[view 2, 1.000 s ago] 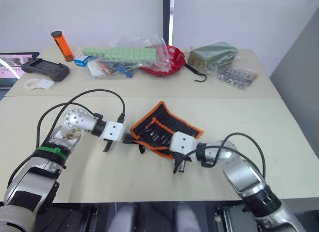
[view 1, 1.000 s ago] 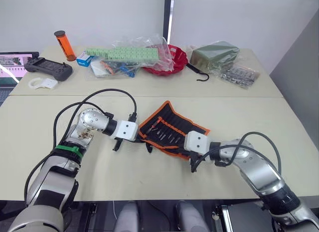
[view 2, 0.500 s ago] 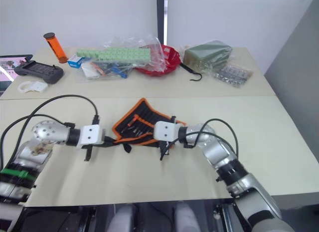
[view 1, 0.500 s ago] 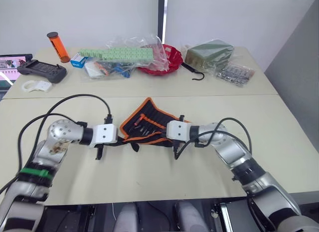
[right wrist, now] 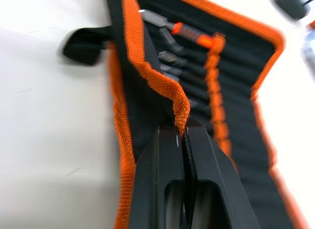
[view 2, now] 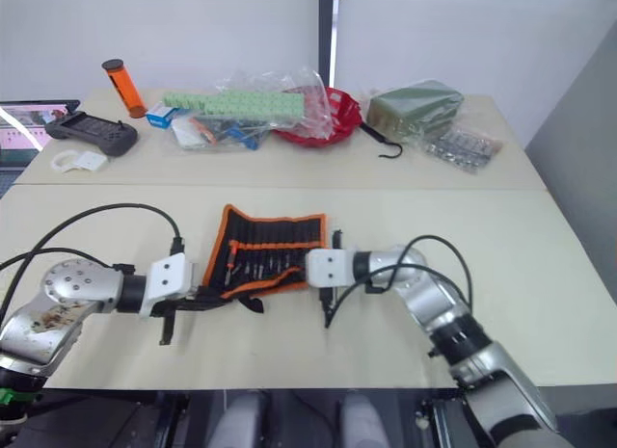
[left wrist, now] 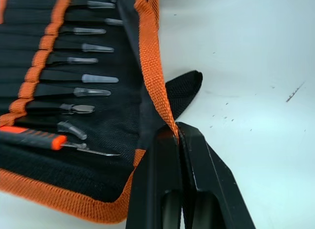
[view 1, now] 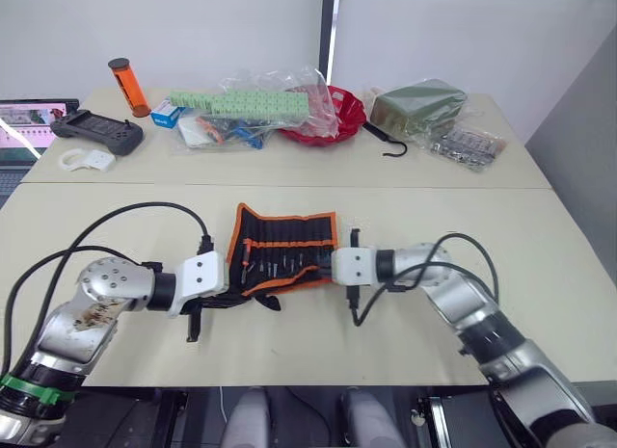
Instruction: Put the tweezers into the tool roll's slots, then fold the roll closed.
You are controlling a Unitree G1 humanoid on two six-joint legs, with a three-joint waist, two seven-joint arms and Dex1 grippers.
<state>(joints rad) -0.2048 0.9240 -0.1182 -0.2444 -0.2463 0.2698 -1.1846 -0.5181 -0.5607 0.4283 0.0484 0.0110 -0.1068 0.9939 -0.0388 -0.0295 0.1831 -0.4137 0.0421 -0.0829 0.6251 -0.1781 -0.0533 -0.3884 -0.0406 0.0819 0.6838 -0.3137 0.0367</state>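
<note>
- While both arms reach in from either side, the tool roll [view 1: 281, 251] lies open on the near table, closer to the seam with the far table than to its front edge.
- Left gripper [left wrist: 176, 135] is pressed together on the roll's orange edging at the front-left corner; the black strap [left wrist: 183, 87] sticks out just beside it.
- Right gripper [right wrist: 182, 132] is likewise pinched on the orange edging at the roll's right side, lifting a fold of the hem.
- Tweezers [left wrist: 74, 77] sit in the slots [view 1: 289, 234], tips showing in a row; a tool with an orange handle [left wrist: 32, 137] lies among them.
- Far table, well apart from the roll: red tray [view 1: 333, 116] under a clear bag of green blocks [view 1: 253, 103], black hook [view 1: 388, 143], olive-green packet [view 1: 416, 108], bag of small metal parts [view 1: 469, 145].
- Towards the far-left corner: orange tube [view 1: 126, 88], black game controller [view 1: 95, 131], white clip [view 1: 85, 160], laptop [view 1: 24, 127] at the edge.
- Arm cables [view 1: 145, 217] loop over the table beside the roll without lying on it.
</note>
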